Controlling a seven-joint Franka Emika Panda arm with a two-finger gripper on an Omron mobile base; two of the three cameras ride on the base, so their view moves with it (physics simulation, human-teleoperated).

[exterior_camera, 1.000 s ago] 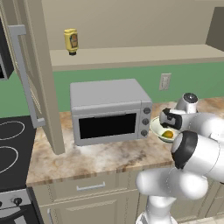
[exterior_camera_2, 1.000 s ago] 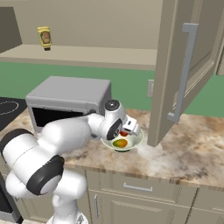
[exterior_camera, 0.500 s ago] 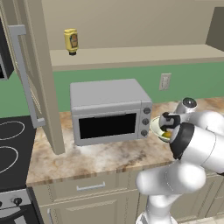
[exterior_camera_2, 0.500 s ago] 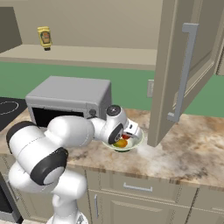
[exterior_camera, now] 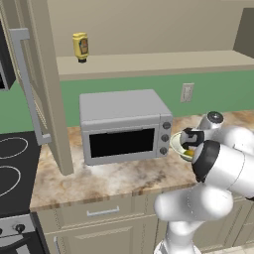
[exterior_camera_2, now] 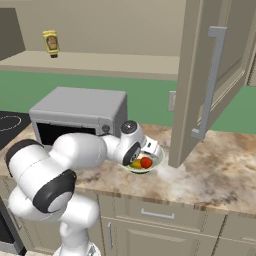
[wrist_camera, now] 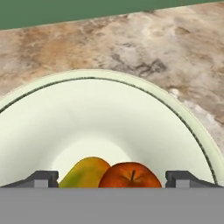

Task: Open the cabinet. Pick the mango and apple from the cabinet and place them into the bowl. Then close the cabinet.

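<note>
The pale cream bowl point(wrist_camera: 131, 92) stands on the marble counter, right of the microwave. Inside it lie the yellow-green mango point(wrist_camera: 85, 173) and the red apple point(wrist_camera: 130, 176), touching side by side. My gripper point(wrist_camera: 113, 179) hangs just over them, open, its dark fingertips point(wrist_camera: 43, 178) wide apart and clear of both fruits. From the right base view the bowl point(exterior_camera_2: 156, 164) holds the apple point(exterior_camera_2: 146, 162) and mango point(exterior_camera_2: 135, 164) under my gripper point(exterior_camera_2: 146, 155). The cabinet stands open: one door point(exterior_camera: 47, 89) swung out at left, the other door point(exterior_camera_2: 200, 80) at right.
A grey microwave point(exterior_camera: 124, 126) sits left of the bowl point(exterior_camera: 177, 144). A yellow squeeze bottle point(exterior_camera: 80, 46) stands on the cabinet shelf point(exterior_camera: 158, 62). A stovetop point(exterior_camera: 12, 163) lies far left. The open right door's edge point(exterior_camera_2: 177, 150) hangs close beside the bowl.
My jaws have spread wide and let go of the apple, which now rests in the bowl beside the mango. The hand sank slightly towards the bowl.
</note>
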